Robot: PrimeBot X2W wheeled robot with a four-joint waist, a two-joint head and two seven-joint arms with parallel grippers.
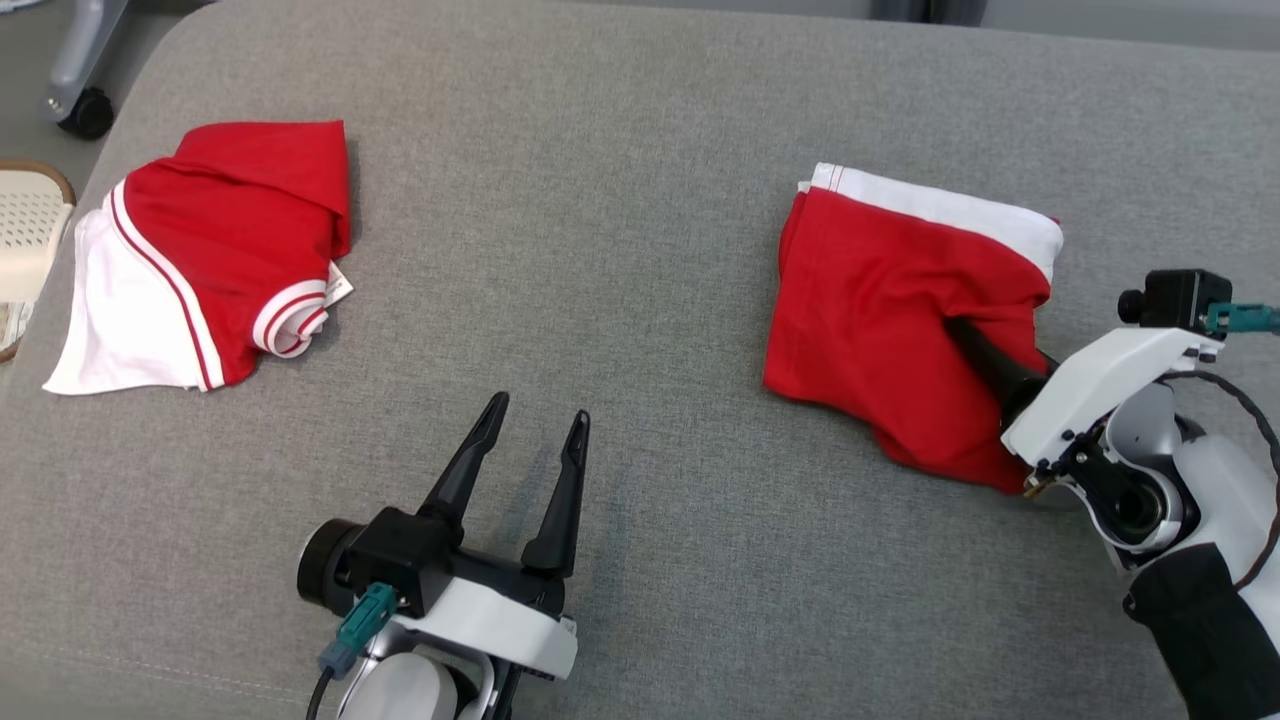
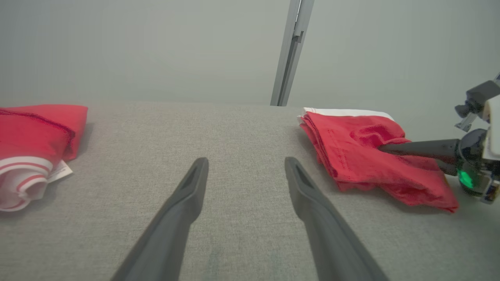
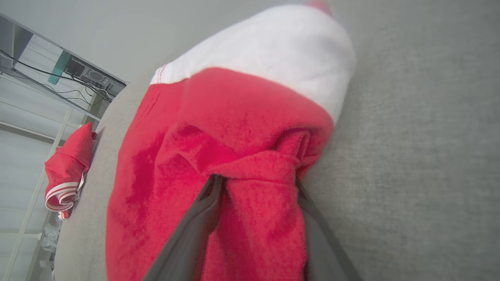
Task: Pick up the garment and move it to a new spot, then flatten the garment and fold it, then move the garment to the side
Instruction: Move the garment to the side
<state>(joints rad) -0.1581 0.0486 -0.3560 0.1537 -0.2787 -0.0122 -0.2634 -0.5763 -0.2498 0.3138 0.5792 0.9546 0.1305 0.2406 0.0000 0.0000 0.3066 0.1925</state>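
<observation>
Right tool (image 3: 258, 183), jaws wide, straddles bunched garment (image 1: 880, 300)

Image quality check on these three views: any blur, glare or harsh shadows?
Head view: even light, soft shadows, sharp throughout. Left wrist view: a green lamp glows at the right edge. Right wrist view: the garment has a blurred, washed-out white band.

Two red-and-white garments (image 1: 210, 250) (image 1: 880, 310), two grippers (image 1: 535, 420) (image 3: 256, 183), one pale basket (image 1: 25, 230), one grey cushion (image 1: 620, 200).
</observation>
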